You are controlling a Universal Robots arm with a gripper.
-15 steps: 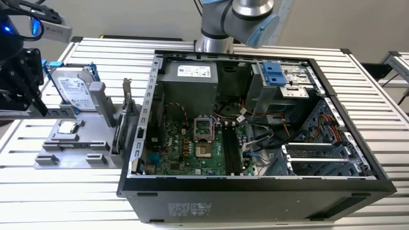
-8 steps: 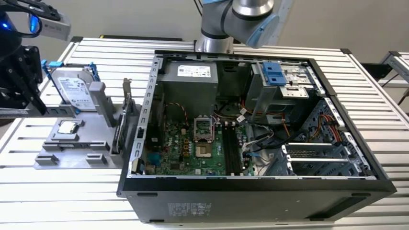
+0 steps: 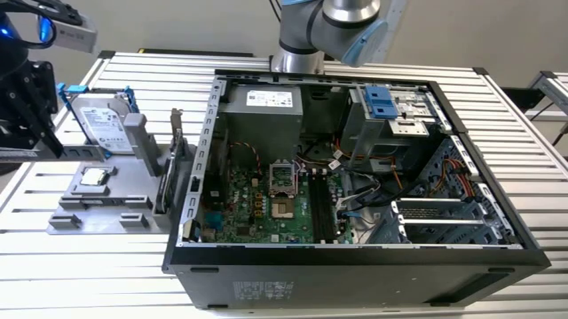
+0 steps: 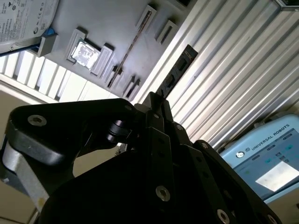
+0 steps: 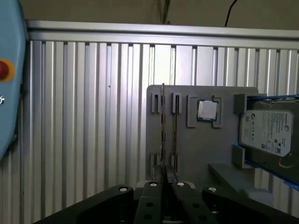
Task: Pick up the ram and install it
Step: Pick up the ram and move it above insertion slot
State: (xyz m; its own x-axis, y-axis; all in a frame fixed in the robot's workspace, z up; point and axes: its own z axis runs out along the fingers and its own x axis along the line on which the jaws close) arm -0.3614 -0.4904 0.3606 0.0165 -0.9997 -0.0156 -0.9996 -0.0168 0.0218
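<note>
Gripper (image 5: 163,187) (image 4: 156,99): fingers drawn in to a sliver and pinching the ram (image 5: 162,135) (image 4: 180,67) by its flat sides. It's got hold of the stick!
Ram: dark and flat, jutting out from the fingertips. It reads as a thin edge-on line in the first wrist view, while the second wrist view catches its chip-studded face.
Ram against the tray: up off the grey parts tray (image 5: 196,154) (image 3: 100,199) and hanging over it. It runs parallel to the tray's slot blocks (image 5: 156,103), on the side of the processor (image 5: 207,110) (image 3: 93,177) away from the hard drive (image 5: 266,126) (image 3: 102,123).
Gripper against the tray: in the exterior view the black claw sits at the exterior view's left edge, overlapping the tray's hard-drive end.
Processor: small silver square seated in its pocket on the tray, between the slot blocks and the hard drive.
Hard drive: silver with blue brackets, on the tray end farthest from the slot blocks.
Computer case (image 3: 355,256): lying open just beside the tray on the exterior view's right, with the motherboard (image 3: 266,199) exposed. It is well apart from the ram.
Table (image 5: 84,130): ribbed metal under the tray.
Pendant (image 4: 266,158): pale blue, off beyond the tray's slot-block side.
</note>
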